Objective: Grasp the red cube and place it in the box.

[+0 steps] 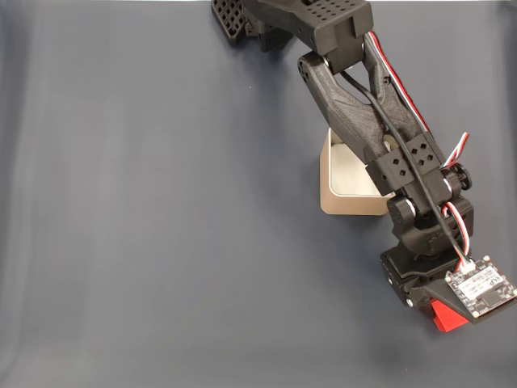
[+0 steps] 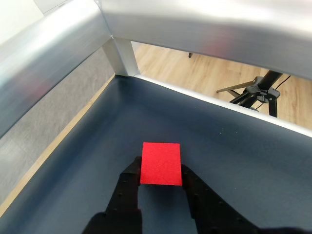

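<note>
Black fingers (image 2: 127, 187) rise from the bottom edge of the wrist view, one on each side of the cube (image 2: 161, 164), and both touch its flanks. The jaws stand only as far apart as the cube is wide, closed on it. Whether the cube rests on the mat or is lifted off it cannot be told from either view. Its flat red top face fills the space between the fingertips, so the gripper (image 2: 161, 174) has it squarely.

Seen from the fixed view above, the cube (image 1: 446, 316) shows as a red corner under the gripper (image 1: 440, 311), near the lower right corner of the picture, partly hidden by a small circuit board (image 1: 482, 288) mounted on the wrist. The box (image 1: 342, 184) sits up and to the left of the cube, well apart from it, with its right part hidden under the arm (image 1: 380, 129). Its beige wall and pale inside show on the left side. The arm runs from the top of that view down to the right, passing over the box, with red, white and black wires (image 1: 404, 93) along it.

All of this lies on a dark blue mat (image 1: 161, 226). Beyond the mat, the wrist view shows a metal frame (image 2: 195, 24), a wooden floor (image 2: 204, 73) and a black tripod (image 2: 258, 90).
</note>
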